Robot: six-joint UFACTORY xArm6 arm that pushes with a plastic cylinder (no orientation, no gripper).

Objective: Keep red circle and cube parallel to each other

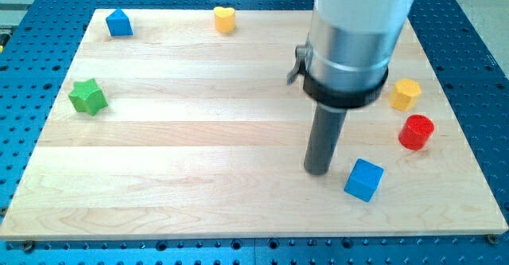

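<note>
Currently: tip beside blue cube, red circle apart

No gripper on this arm, so nothing spread or pinching; just the rod. My tip (317, 171) rests on the wooden board (199, 153), just left of the blue cube (364, 179), whether touching it I cannot tell. Red circle (416, 131) sits up and to the view's right of the cube, apart from it. Yellow block (405, 94) just above the red circle. Far side: green star (87, 97) at view's left, blue block (119, 23) top left, yellow heart (225, 18) top centre.
</note>
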